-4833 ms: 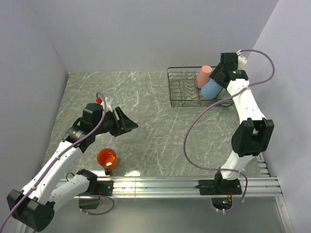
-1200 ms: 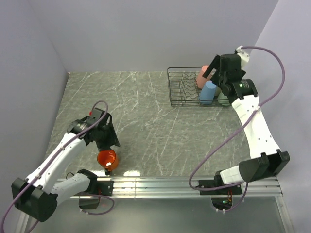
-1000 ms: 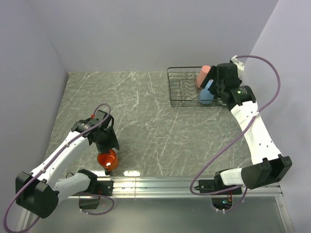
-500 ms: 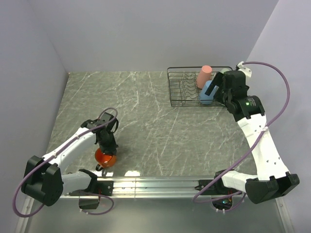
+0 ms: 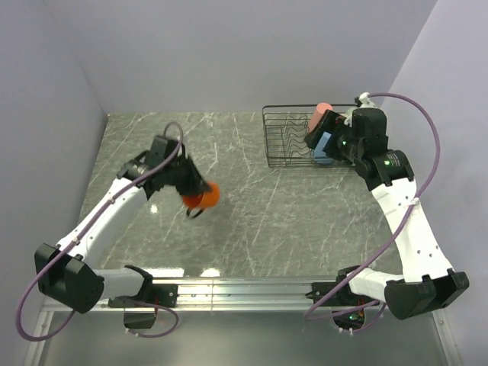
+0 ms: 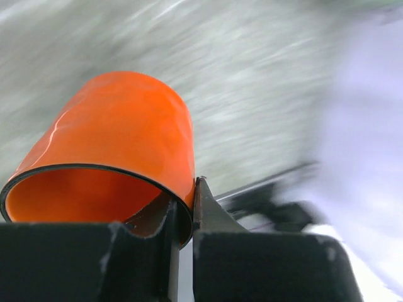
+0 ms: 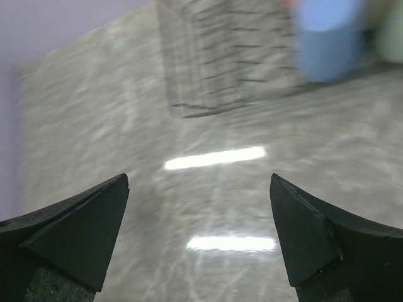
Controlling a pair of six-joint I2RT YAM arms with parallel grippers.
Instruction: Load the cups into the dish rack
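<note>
The orange mug [image 5: 206,196] hangs above the table's left middle, tipped on its side with the handle pointing down. My left gripper [image 5: 192,189] is shut on its rim. In the left wrist view one finger sits inside the mug [image 6: 126,132] and one outside, so the left gripper [image 6: 182,211] pinches the wall. The dish rack [image 5: 286,141] stands at the far right with a salmon pink cup [image 5: 319,117] and a light blue cup [image 5: 325,149] inside. My right gripper [image 5: 320,136] hovers open over these cups, holding nothing. In the right wrist view the right gripper [image 7: 198,189] stands wide, with the blue cup [image 7: 330,38] and rack [image 7: 211,69] beyond.
A pale green cup [image 7: 391,34] shows at the edge of the right wrist view, beside the blue one. A metal rail [image 5: 267,290] runs along the near edge. Grey walls close the table at the left, back and right.
My left gripper shut on the orange mug's rim and lifted it off the table, away from the near edge and to the right. The right gripper drew back from the blue cup, staying open.
</note>
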